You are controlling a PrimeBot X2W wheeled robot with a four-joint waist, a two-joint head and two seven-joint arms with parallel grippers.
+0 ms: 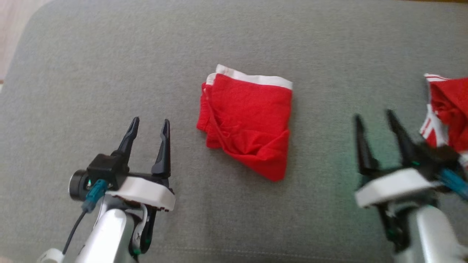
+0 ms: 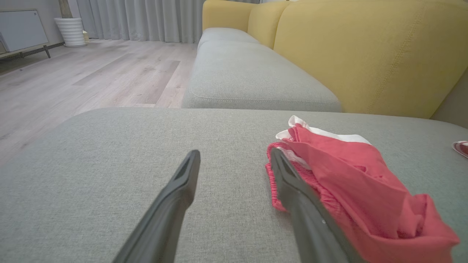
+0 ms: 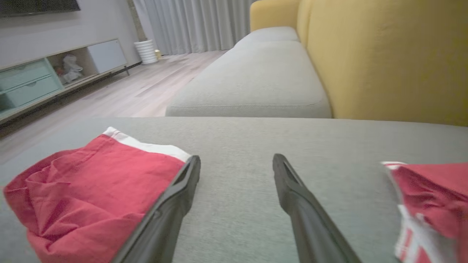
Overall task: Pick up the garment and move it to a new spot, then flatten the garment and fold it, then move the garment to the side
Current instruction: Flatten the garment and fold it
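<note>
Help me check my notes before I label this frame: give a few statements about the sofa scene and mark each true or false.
1. The folded red garment lies on the grey cushion. True.
2. The left gripper is clamped on that garment. False: it is open and empty, beside the garment.
3. Another red and white garment lies at the robot's right. True.
4. The right gripper is shut. False: its fingers stand apart, holding nothing.
</note>
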